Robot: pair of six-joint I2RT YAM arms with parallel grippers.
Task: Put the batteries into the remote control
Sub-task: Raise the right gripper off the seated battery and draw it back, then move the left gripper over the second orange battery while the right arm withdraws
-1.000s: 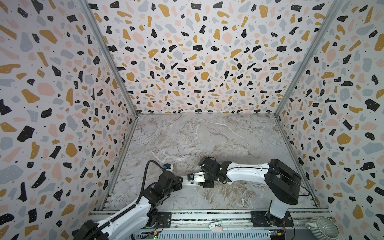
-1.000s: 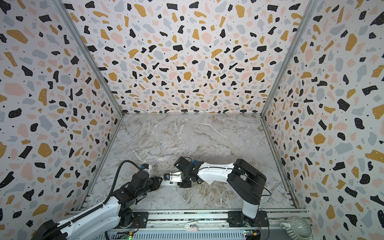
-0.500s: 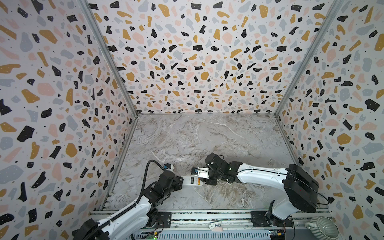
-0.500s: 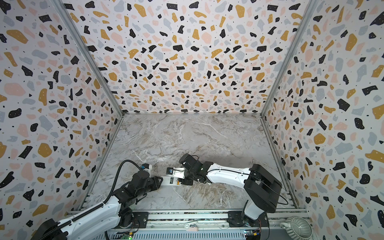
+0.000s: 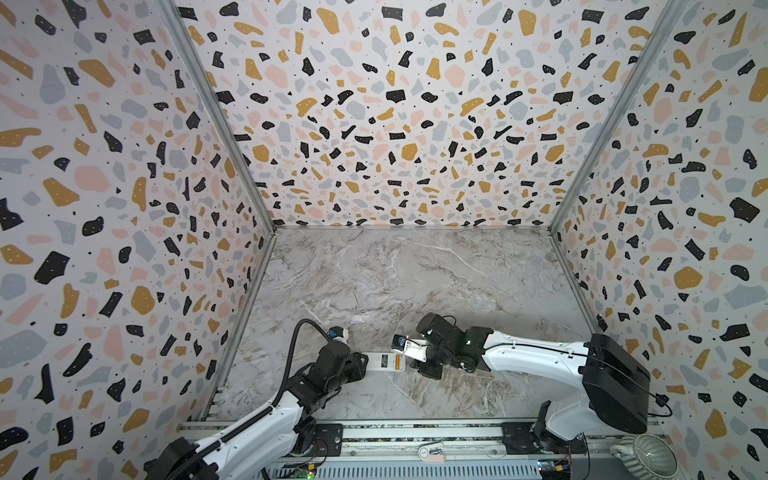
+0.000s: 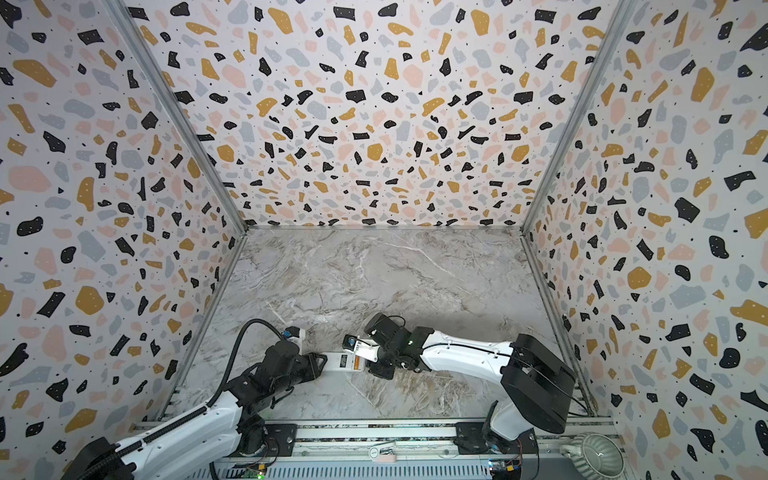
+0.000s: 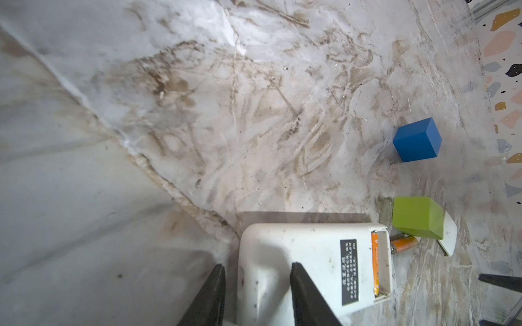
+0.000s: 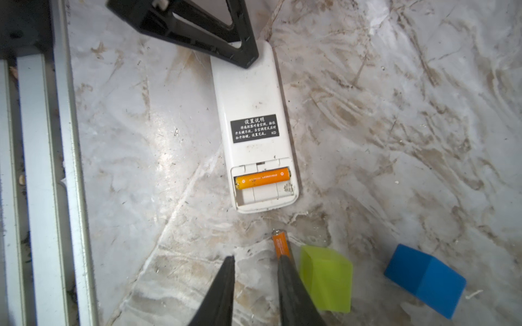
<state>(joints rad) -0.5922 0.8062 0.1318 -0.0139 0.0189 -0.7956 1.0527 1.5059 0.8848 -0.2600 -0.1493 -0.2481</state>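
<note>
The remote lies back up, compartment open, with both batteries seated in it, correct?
No. The remote control lies back up, compartment open, but only one battery is seated; the second battery lies on the table beside the green cube, as the right wrist view shows.

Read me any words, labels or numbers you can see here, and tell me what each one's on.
"设置说明": heading of the black label on the remote control's white back.
"KD": end of that label's last line.
Label's smaller lines: too small to read surely.
Print on seated battery and loose battery: too small.
</note>
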